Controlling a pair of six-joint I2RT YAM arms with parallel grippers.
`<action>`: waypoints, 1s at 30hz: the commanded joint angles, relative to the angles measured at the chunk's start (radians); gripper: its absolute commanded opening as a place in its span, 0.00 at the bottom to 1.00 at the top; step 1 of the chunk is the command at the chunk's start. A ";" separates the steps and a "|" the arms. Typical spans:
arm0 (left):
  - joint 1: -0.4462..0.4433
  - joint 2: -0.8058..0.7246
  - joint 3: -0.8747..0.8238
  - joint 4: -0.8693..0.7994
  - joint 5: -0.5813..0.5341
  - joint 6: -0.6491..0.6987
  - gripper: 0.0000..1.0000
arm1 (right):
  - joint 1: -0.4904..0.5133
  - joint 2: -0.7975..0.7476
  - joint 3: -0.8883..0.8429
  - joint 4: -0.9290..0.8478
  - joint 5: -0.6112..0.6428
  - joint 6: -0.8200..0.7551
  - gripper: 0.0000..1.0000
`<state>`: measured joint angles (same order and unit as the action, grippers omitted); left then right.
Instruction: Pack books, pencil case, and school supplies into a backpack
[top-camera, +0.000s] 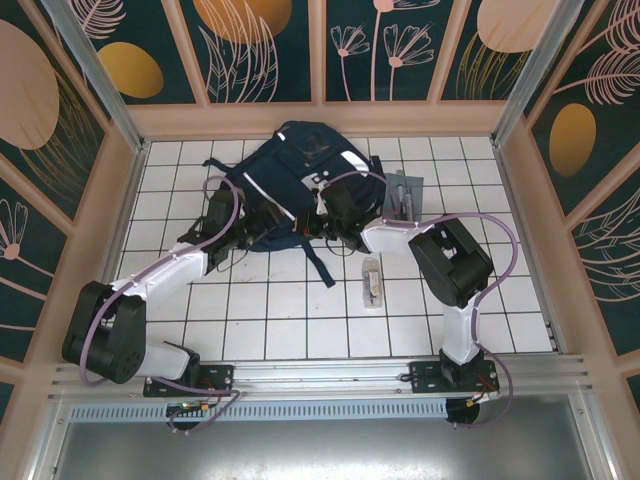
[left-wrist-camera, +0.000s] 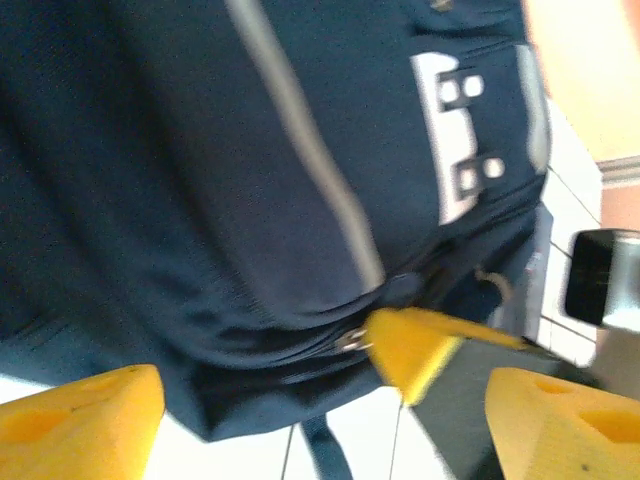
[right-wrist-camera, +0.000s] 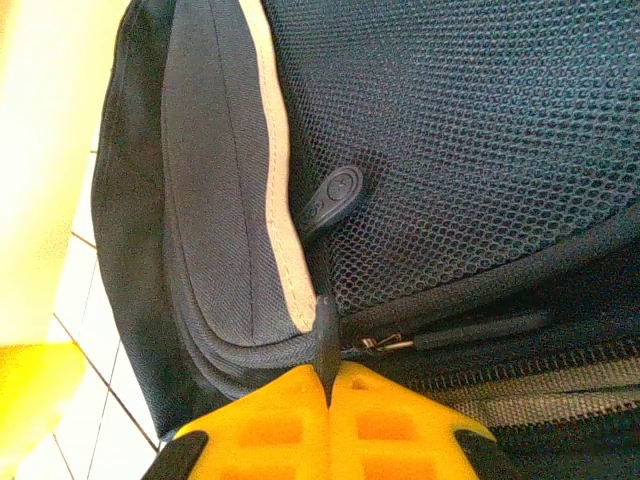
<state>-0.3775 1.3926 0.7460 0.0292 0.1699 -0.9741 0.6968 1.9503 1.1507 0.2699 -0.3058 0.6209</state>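
Note:
The navy backpack (top-camera: 290, 165) lies on the white tiles at the back centre, white stripes up. My right gripper (top-camera: 335, 207) is at its near edge; its yellow fingers (right-wrist-camera: 400, 420) are shut on a dark fabric tab (right-wrist-camera: 326, 335) beside a metal zipper pull (right-wrist-camera: 385, 344). At the bag's near left edge, my left gripper (top-camera: 255, 222) stands open; its pads (left-wrist-camera: 85, 420) straddle the bag's lower seam (left-wrist-camera: 250, 370) without gripping. The grey pencil case (top-camera: 405, 193) lies right of the bag. The clear school supplies packet (top-camera: 372, 283) lies on the tiles in front. The books are out of view.
A loose dark strap (top-camera: 322, 262) trails from the backpack toward the near side. Patterned walls (top-camera: 60, 150) close in the tiled table on three sides. In the left wrist view the right gripper's yellow fingers (left-wrist-camera: 425, 350) sit close to my own right finger.

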 joint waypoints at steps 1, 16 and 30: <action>0.012 -0.028 -0.057 0.083 -0.032 -0.108 0.82 | -0.018 -0.064 -0.009 0.113 0.017 0.020 0.00; 0.014 0.173 -0.083 0.365 -0.043 -0.232 0.08 | -0.014 -0.084 -0.018 0.113 -0.005 0.011 0.00; -0.042 0.108 -0.125 0.488 0.049 -0.292 0.00 | 0.087 0.040 0.200 -0.012 0.043 -0.049 0.00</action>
<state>-0.3664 1.5280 0.5964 0.4252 0.1177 -1.2335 0.7303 1.9724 1.2690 0.2188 -0.2276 0.6010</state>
